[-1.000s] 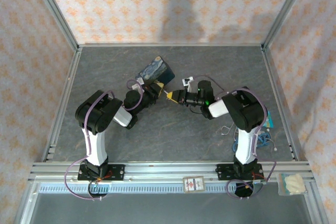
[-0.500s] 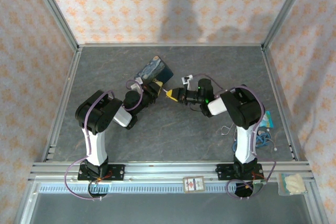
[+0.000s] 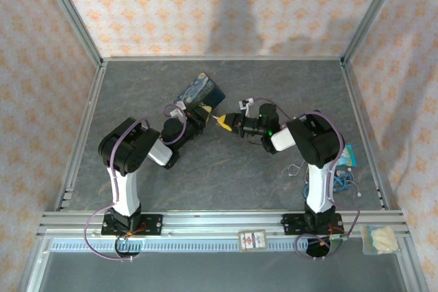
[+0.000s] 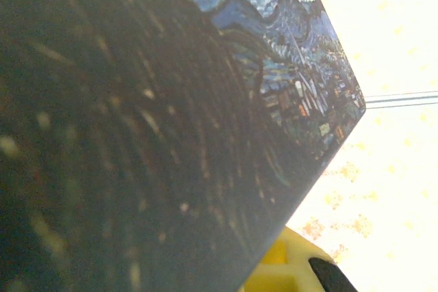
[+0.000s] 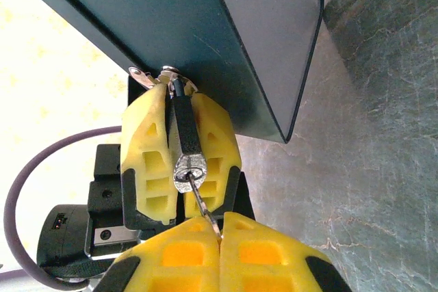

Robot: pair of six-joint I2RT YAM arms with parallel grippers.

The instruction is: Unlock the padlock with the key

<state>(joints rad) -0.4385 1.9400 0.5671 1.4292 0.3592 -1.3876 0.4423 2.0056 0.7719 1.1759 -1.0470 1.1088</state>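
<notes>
- Overhead I get soft, even light; broad dim shadows lie on the back wall (image 3: 239,5), far beyond the left gripper (image 3: 204,111) and the right gripper (image 3: 220,122).
- Left wrist: the box (image 4: 137,135) close ahead is dark and blurred, with the background blown out white.
- Right wrist: the padlock (image 5: 186,152) and the key (image 5: 202,203) just ahead of my fingertips are sharp; the wall beside them glares pale.

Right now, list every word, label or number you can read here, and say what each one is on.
No text reads clearly.
Card on the front rail: print too small to read.
Blue packet: too small to read.
Painted box: a picture, no lettering seen.
Padlock: no legible marking.
</notes>
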